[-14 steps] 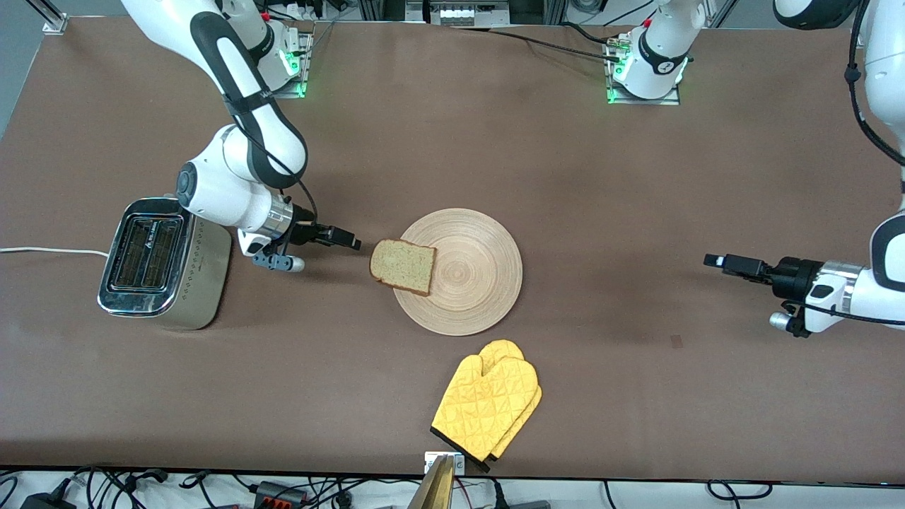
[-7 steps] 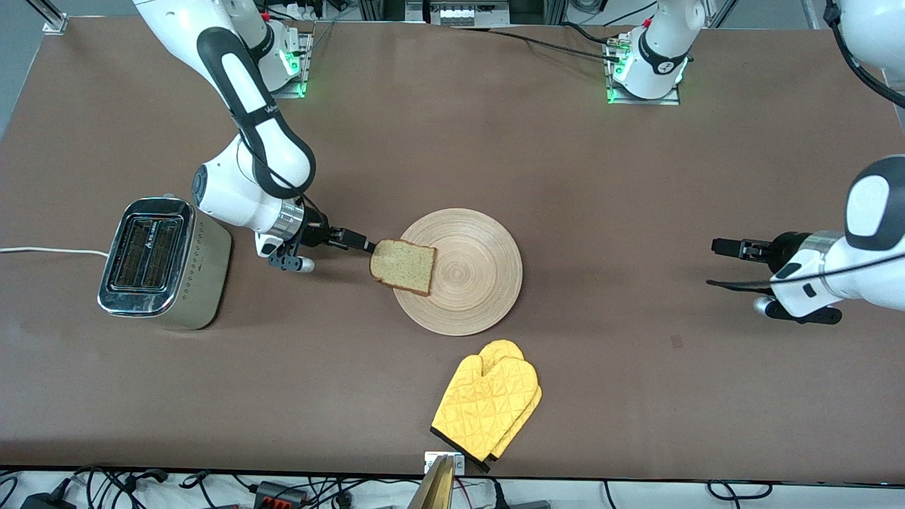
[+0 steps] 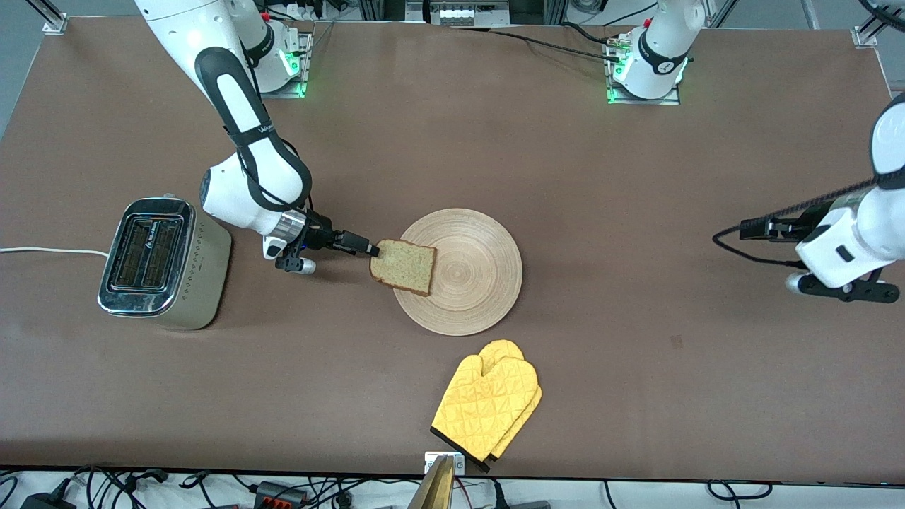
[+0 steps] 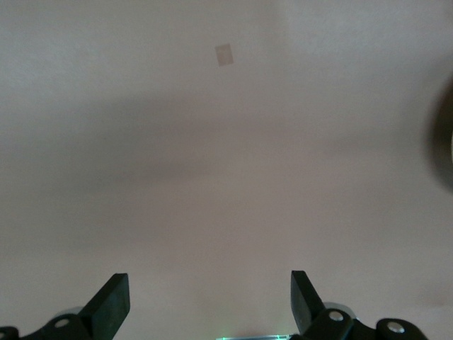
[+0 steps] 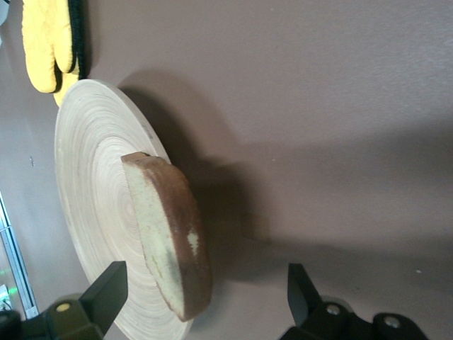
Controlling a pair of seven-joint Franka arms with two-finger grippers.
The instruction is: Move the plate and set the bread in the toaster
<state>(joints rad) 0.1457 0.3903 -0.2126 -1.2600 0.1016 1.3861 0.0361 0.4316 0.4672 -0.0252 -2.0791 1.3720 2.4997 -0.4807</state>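
The bread [image 3: 402,266] is one squarish tan slice with a darker brown crust. It lies on the plate [image 3: 481,283] at about 9 o'clock, and its edge reaches out over the rim toward the toaster [image 3: 164,263]. The plate is round, flat, of light wood with ring grain. The silver toaster stands toward the right arm's end of the table, with two dark slots on top. The right gripper [image 3: 368,247] is low just beside the bread's crust, its jaws wide apart with the slice's edge between them in the right wrist view. The left gripper [image 3: 751,227] is rising over bare table, well apart from the plate, jaws wide and holding nothing. A yellow oven glove [image 3: 488,404] lies nearer the front camera than the plate, at about 6 o'clock from it.
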